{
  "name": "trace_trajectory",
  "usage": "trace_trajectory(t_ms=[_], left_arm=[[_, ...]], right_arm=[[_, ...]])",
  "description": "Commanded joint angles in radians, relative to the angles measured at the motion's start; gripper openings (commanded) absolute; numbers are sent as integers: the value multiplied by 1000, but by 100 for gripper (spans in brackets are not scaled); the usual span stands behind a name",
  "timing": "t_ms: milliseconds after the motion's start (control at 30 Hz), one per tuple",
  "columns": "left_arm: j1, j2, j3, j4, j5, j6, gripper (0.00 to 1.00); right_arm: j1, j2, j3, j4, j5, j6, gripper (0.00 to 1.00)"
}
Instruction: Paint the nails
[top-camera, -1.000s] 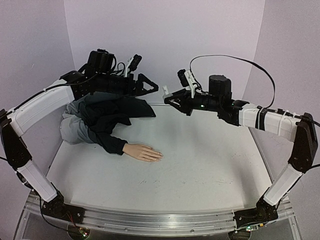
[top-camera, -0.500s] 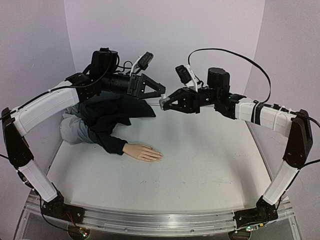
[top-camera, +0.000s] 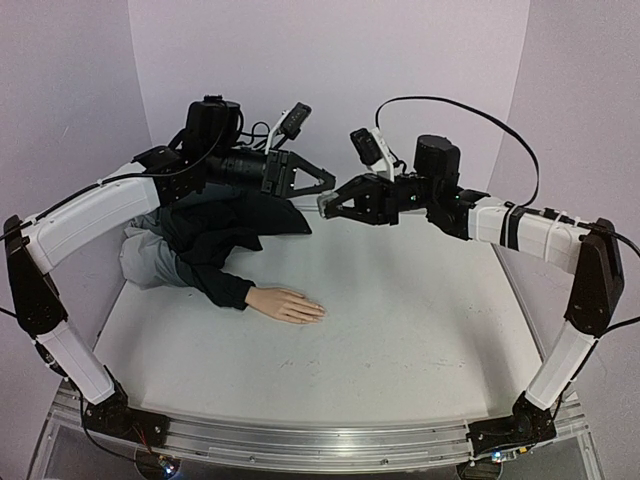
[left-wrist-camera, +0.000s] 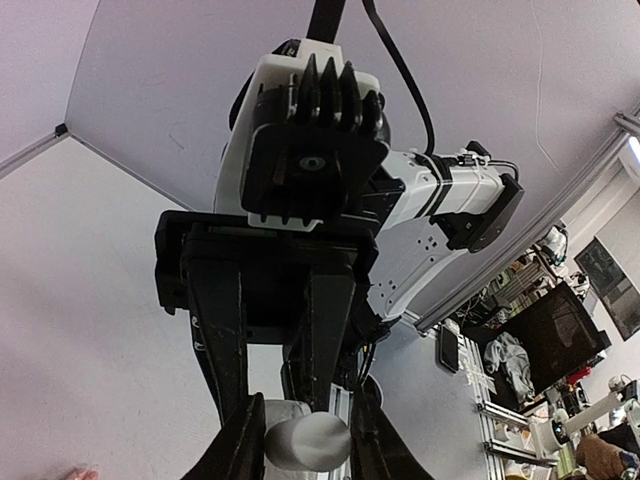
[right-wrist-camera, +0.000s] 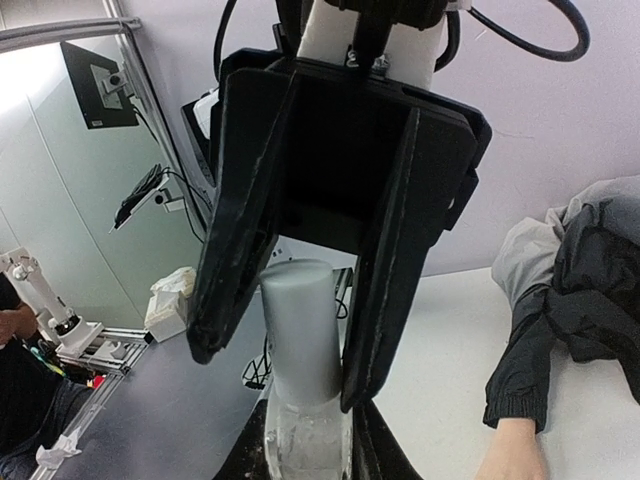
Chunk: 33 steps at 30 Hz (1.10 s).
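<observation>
The pale mannequin hand (top-camera: 290, 305) lies flat on the white table, coming out of a dark sleeve (top-camera: 225, 285). Its nails are too small to make out. High above the table's back, my two grippers meet tip to tip. My right gripper (top-camera: 324, 207) (right-wrist-camera: 300, 455) is shut on a small clear bottle (right-wrist-camera: 300, 450) (top-camera: 327, 203). My left gripper (top-camera: 328, 190) (left-wrist-camera: 305, 445) faces it, with its fingers (right-wrist-camera: 385, 300) open around the bottle's grey cap (right-wrist-camera: 300, 330) (left-wrist-camera: 310, 440). The hand's wrist (right-wrist-camera: 510, 450) shows low in the right wrist view.
A heap of dark jacket and grey cloth (top-camera: 200, 235) lies at the table's back left, under my left arm. Purple walls (top-camera: 330, 60) close in the back and sides. A black cable (top-camera: 470, 120) loops above my right arm.
My left gripper swung right to meet the bottle and its open jaws came around the cap. My right arm shifted slightly left with the bottle.
</observation>
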<state>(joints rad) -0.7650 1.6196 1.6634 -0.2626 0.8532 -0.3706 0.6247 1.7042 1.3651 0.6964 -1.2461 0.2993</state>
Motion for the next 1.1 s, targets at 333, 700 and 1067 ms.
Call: trace_trajectory(t_ms=[333,700,1067], left_arm=[[-47,-14,87,-201,-522,85,0],[-43,45,122,-317,-716,-56,2],[36,-73,-19,-123,-445,-140,78]], right_arm=[[34,-95,-68,-10,783,-38,0],[316,-57,-26,40,1715,-326,0],[71,-74,-71,38,393,-104,0]])
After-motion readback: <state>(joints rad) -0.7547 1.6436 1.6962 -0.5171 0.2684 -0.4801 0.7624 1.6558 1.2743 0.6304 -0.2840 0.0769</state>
